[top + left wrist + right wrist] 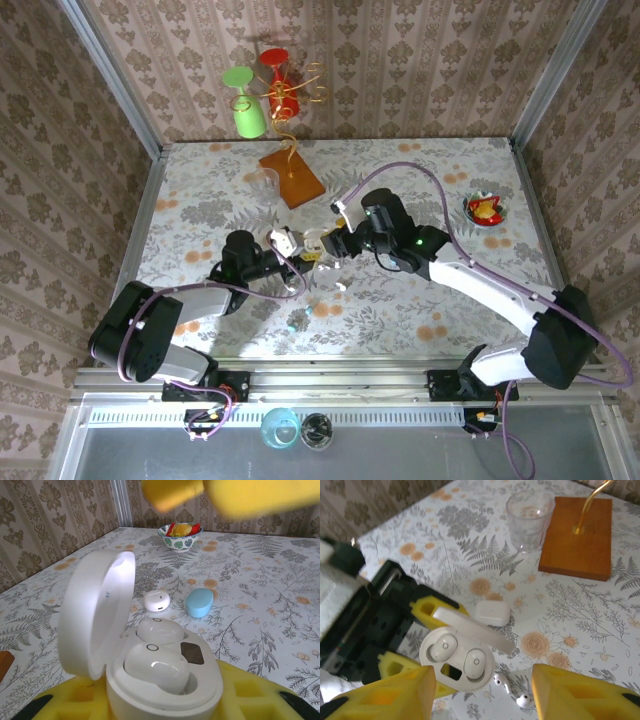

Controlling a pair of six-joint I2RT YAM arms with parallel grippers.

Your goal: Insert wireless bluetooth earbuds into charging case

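Note:
The round white charging case (456, 666) has its lid (472, 629) up, and my left gripper (165, 702) is shut on its base. Two white earbuds (443, 647) (474, 662) sit in its wells, also seen close up in the left wrist view as the near earbud (156, 666) and the far earbud (159, 630). My right gripper (481, 676) hovers just above the case, open, with nothing between its yellow fingers (390, 695). Two stemmed white earbuds (502, 681) (524, 700) lie loose on the table beside the case. From above, the case (285, 241) is between both grippers.
A small white rectangular case (492, 613) lies just beyond the round one. A pale blue case (199, 602) and a patterned bowl (179, 534) sit farther off. A clear glass (530, 512) and the wooden base (577, 537) of a cup stand are at the back.

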